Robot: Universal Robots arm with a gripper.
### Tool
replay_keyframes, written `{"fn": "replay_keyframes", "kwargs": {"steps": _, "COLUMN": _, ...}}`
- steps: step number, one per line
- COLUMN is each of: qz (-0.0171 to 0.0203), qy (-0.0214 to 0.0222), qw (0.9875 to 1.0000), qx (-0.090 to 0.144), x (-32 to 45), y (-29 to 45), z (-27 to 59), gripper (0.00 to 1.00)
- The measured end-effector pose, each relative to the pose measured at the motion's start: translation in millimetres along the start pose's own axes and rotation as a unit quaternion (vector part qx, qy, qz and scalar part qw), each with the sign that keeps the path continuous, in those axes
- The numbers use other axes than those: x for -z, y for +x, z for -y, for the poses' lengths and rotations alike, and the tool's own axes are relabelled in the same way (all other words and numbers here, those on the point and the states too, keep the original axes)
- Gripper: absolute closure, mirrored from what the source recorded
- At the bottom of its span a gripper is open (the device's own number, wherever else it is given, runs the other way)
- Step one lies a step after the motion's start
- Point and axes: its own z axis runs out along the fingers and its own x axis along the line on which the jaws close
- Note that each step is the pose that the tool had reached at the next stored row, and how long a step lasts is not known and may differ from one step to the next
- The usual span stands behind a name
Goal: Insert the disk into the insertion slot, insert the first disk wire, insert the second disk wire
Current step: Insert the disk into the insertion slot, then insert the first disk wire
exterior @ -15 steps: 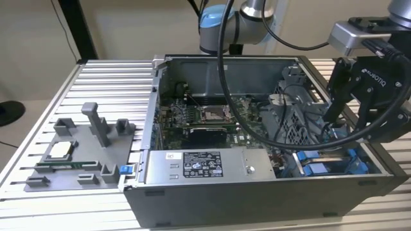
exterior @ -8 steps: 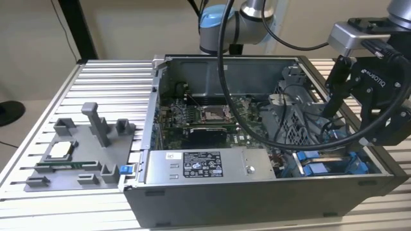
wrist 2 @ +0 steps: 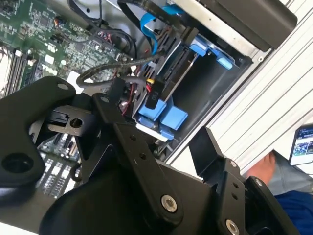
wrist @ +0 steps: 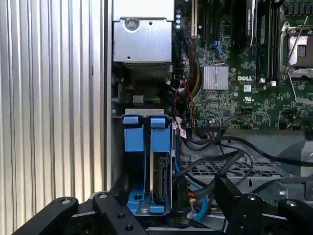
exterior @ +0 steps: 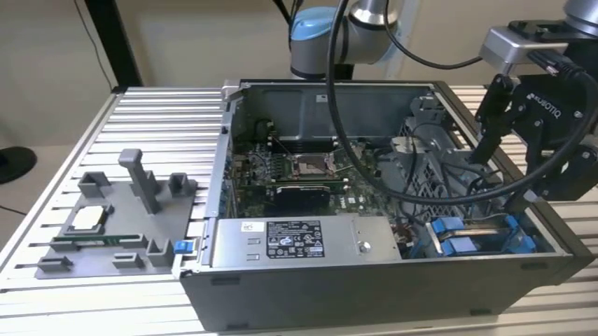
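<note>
— Tool loomed closest, spread apart and empty, just above the disk?

— Yes. It stood on edge inside the insertion slot, near corner, exterior view's right. Loose cables beside it could've snagged a finger, I judged.

The surface is pale silver metal, with straight ribs all along it. The computer case is dark grey, and the motherboard is green with small black and silver parts. The power-supply box is light grey and has a white label with black print. The insertion slot has bright blue tabs. The disk shows a silvery edge in a blue frame. The jaws are matte black.
</note>
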Motion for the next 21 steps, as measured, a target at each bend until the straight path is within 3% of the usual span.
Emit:
{"fn": "replay_keyframes", "kwargs": {"steps": 17, "qz": 0.0, "qy": -0.0002, "qw": 1.0, "qx": 0.0, "x": 0.2, "y": 0.2, "z": 3.5, "gripper": 0.0}}
{"fn": "replay_keyframes", "kwargs": {"steps": 21, "qz": 0.0011, "qy": -0.0049, "qw": 1.0, "qx": 0.0, "x": 0.1, "y": 0.2, "z": 4.4, "gripper": 0.0}}
